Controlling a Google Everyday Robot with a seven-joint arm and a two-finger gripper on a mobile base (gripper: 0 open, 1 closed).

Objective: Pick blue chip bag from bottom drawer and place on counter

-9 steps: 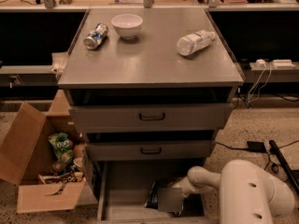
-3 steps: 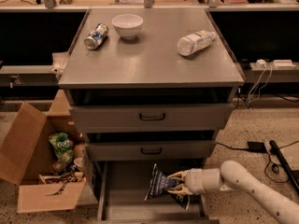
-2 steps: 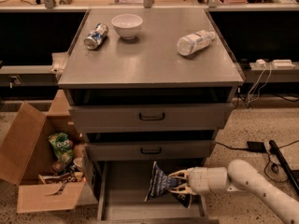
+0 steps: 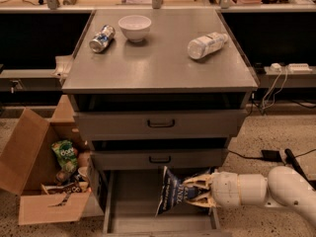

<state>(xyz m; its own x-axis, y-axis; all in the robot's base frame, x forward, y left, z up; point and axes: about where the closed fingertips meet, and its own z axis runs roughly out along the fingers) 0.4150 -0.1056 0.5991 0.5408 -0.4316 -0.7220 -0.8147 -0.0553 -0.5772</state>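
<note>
Crinkly blue chip bag (image 4: 173, 194) raised; gripper (image 4: 192, 195) pinching, above bottom drawer (image 4: 132, 204).

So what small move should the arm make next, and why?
Probably lift the blue chip bag a little, up and outward. The gripper, at the right of the bottom drawer, is shut on it, and its lower end hangs clear above the drawer's walls; the counter is above.
</note>
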